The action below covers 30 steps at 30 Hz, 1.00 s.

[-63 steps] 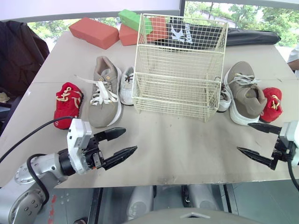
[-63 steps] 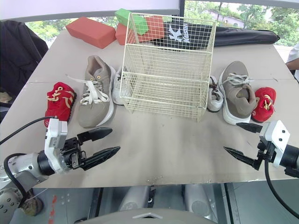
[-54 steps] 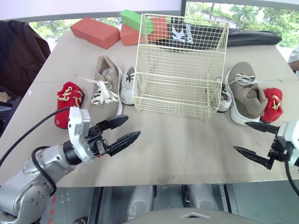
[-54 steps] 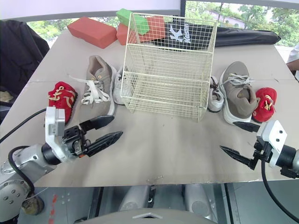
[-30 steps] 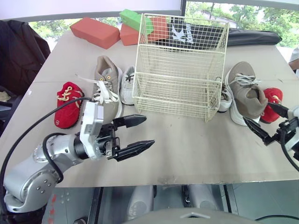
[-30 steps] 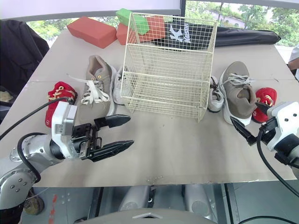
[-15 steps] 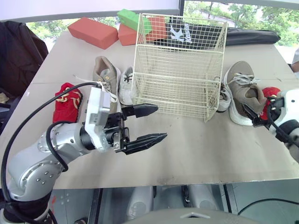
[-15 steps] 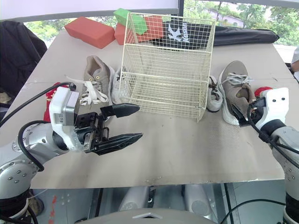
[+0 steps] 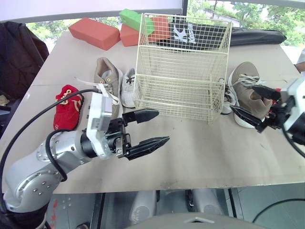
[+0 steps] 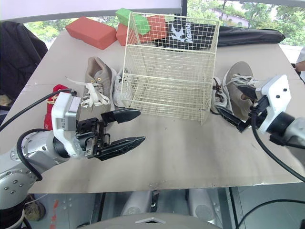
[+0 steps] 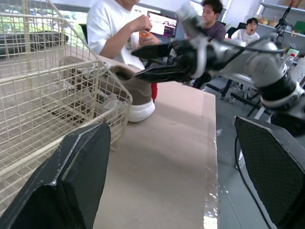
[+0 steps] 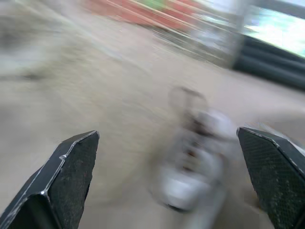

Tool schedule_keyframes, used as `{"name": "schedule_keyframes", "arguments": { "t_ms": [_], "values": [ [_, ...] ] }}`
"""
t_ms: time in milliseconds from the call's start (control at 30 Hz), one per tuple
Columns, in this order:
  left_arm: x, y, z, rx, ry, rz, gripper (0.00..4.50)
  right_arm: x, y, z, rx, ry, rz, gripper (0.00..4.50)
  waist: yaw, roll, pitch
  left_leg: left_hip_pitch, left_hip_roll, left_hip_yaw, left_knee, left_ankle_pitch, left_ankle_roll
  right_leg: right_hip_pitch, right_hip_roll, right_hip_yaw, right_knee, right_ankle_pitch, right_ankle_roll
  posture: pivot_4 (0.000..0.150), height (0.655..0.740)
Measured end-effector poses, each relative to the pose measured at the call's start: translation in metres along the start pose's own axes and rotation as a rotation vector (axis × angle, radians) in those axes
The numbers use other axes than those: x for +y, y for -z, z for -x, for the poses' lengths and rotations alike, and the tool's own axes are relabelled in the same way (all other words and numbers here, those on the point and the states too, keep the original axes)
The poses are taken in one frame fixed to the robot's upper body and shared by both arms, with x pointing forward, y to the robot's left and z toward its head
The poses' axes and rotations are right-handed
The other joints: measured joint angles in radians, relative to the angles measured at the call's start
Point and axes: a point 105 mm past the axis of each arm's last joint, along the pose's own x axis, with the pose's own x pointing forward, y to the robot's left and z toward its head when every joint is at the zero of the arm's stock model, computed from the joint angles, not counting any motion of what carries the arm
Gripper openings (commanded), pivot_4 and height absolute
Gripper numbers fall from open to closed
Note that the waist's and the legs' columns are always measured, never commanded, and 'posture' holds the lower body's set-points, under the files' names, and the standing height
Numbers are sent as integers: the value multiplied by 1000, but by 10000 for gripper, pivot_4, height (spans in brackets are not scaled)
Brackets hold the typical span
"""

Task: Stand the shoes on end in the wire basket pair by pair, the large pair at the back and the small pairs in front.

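The cream wire basket (image 9: 181,67) stands upright mid-table with nothing in it. To its left lie a large tan shoe (image 9: 107,81), a small white shoe (image 9: 128,87) and a small red shoe (image 9: 66,106). On its right are the other tan shoe (image 9: 248,93) and another small white shoe (image 9: 228,99). My left gripper (image 9: 161,127) hangs open over bare table in front of the basket's left corner. My right gripper (image 9: 243,98) is open above the right tan shoe's heel, beside the white one; the blurred right wrist view has that white shoe (image 12: 190,167) between the fingers.
Red bricks (image 9: 94,32) and a green block (image 9: 131,19) lie at the back left, a black bag (image 9: 257,36) behind the basket. A dark jacket (image 9: 19,52) hangs at the left table edge. People (image 11: 119,28) sit beyond the table's right side.
My right gripper has come up from the near right edge to hover over the right-hand shoes. My left gripper advanced from the front edge toward the basket. Both stayed open.
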Motion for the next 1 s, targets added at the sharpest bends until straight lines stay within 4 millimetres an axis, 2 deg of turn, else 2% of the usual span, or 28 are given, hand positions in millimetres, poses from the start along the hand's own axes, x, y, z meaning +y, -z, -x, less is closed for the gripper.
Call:
{"name": "schedule_keyframes", "arguments": {
  "t_ms": [67, 100, 133, 267, 300, 333, 367, 400, 433, 533, 600, 633, 733, 1000],
  "values": [
    [-1, 2, 2, 9, -1, 8, 44582, 14, -17, -7, 6, -146, 59, 45000, -3, 0, 0, 1, 0, 1, 0, 0, 0, 0, 0, 1, 0, 0, 0, 1500, 7400],
    [-1, 3, 5, 14, -9, 12, 44582, 23, -25, -16, 9, -230, 95, 45000, -8, -1, 0, 2, 0, 1, 0, 0, 0, 0, 1, 0, 0, 0, 0, 1500, 7400],
    [-3, 6, 9, 22, -18, 18, 44582, 33, -26, -36, 36, -314, 138, 45000, -17, -1, 0, 1, 1, 1, 0, 0, 0, 0, 2, 0, 0, 0, 0, 1500, 7400],
    [-9, 13, 14, 44, -33, 38, 44582, 44, -5, -75, 155, -420, 135, 45000, -17, -2, 1, -2, 1, 0, 0, 0, 0, -3, 0, -1, 0, 0, 0, 1500, 7400],
    [-10, 13, 14, 46, -42, 34, 44912, 45, 2, -85, 192, -430, 139, 42609, -13, -2, 1, -4, 0, 0, 0, 0, 0, -5, -1, -1, 1, 0, 0, 1500, 7400],
    [-10, 13, 14, 47, -46, 32, 45000, 44, 5, -89, 206, -429, 141, 37495, -12, -2, 1, -5, 0, -1, 0, 0, 0, -6, -1, -1, 1, 0, 0, 1500, 7400],
    [-10, 13, 14, 47, -48, 31, 45000, 43, 7, -91, 217, -426, 142, 36370, -9, -2, 1, -7, 0, -1, 0, 0, 0, -8, -2, -1, 1, 0, 0, 1500, 7400],
    [-11, 13, 14, 47, -64, 24, 45000, 39, 19, -100, 269, -412, 153, 30997, 2, -2, 1, -12, -1, -3, 1, 0, -1, -12, -3, -2, 0, 0, 0, 1500, 7400],
    [-13, 13, 16, 41, -99, 22, 45000, 38, 26, -106, 308, -428, 201, 27656, 2, -2, 1, -15, 0, -2, 2, 2, -3, -15, -3, -2, 0, 0, 0, 1500, 7400],
    [-20, 16, 17, 38, -145, 28, 45000, 42, 25, -110, 318, -509, 301, 14813, -1, -3, 1, -18, 0, -2, 1, 3, -5, -19, -4, -1, 0, 1, 0, 1500, 7400],
    [-24, 16, 18, 38, -169, 25, 45000, 42, 27, -109, 325, -549, 337, 3421, 1, -3, 1, -18, 0, -2, 1, 1, -1, -19, -4, -1, 1, 1, 0, 1500, 7400],
    [-25, 16, 17, 36, -176, 23, 45000, 40, 27, -109, 326, -548, 357, 611, 2, -3, 1, -17, 0, -2, 1, 0, -1, -19, -4, -2, 2, 1, 0, 1500, 7400],
    [-26, 17, 18, 34, -191, 25, 45000, 31, 30, -107, 345, -550, 392, 611, 2, -3, 1, -16, -1, -1, 2, 0, -1, -18, -3, -1, 2, 1, -1, 1500, 7400],
    [-27, 15, 18, 20, -203, 16, 45000, 29, 30, -101, 322, -598, 494, 611, 2, -3, 1, -17, 0, -1, 2, 0, -1, -19, -3, -2, 1, 1, -1, 1500, 7400]
  ]
}}
